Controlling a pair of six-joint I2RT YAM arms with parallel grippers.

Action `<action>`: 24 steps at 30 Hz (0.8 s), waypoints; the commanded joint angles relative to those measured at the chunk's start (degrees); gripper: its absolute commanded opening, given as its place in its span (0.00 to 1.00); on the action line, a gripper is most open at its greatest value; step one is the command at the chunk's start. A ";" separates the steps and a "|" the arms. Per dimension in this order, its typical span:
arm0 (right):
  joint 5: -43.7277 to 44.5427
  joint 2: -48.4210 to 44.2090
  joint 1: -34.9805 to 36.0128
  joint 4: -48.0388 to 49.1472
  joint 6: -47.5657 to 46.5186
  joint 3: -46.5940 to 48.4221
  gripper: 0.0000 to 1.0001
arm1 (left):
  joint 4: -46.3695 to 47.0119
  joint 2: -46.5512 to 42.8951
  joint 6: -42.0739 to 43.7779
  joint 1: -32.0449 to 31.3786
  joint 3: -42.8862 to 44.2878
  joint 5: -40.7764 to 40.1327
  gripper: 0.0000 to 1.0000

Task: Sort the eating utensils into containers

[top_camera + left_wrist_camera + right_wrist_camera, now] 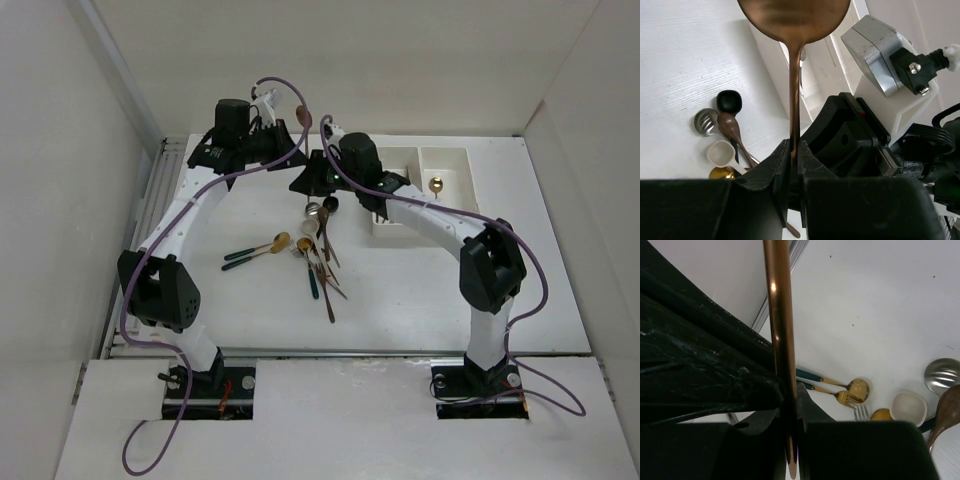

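A: Starting from the top view: looks like a mid-air handover, going by the pose. Got the left gripper [294, 142] and right gripper [308, 178] nose to nose above the table [520, 290], just left of the containers [470, 152]. Can't tell from up here what's being passed. Also spotting one gold spoon [436, 184] in the right compartment and the pile of utensils [318, 250] loose on the table, well apart from both grippers.

B: Yep, same read. Left wrist view: pinched down narrow on the thin handle of a copper spoon [795, 75], bowl sticking out past the fingertips. Down below, a black spoon [729, 101], a slotted silver spoon [706, 121] and a white spoon [720, 152], nowhere near the fingers.

A: Right wrist view: same copper handle running straight between the right fingers [812, 412], closed snug on it by the look of things. So gripped by both at once, basically.

B: Guessing at next: needs the left side to let go cleanly, then a swing right over the compartment with the gold spoon, levelling out and lowering before release. Worth watching for that skinny handle twisting in the grip.
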 commanded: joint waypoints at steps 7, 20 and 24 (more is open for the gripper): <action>7.30 -9.56 -8.58 0.32 -0.05 -9.16 0.00 | -10.45 1.92 24.98 -0.51 5.62 -6.07 0.53; 27.61 -8.36 -30.99 -33.36 -20.53 -8.02 0.00 | -12.58 -0.27 62.57 0.54 -17.65 -28.23 0.51; 27.61 -2.74 -34.18 -35.21 -21.06 -6.19 0.00 | -12.05 2.36 63.91 1.07 -20.21 -28.76 0.48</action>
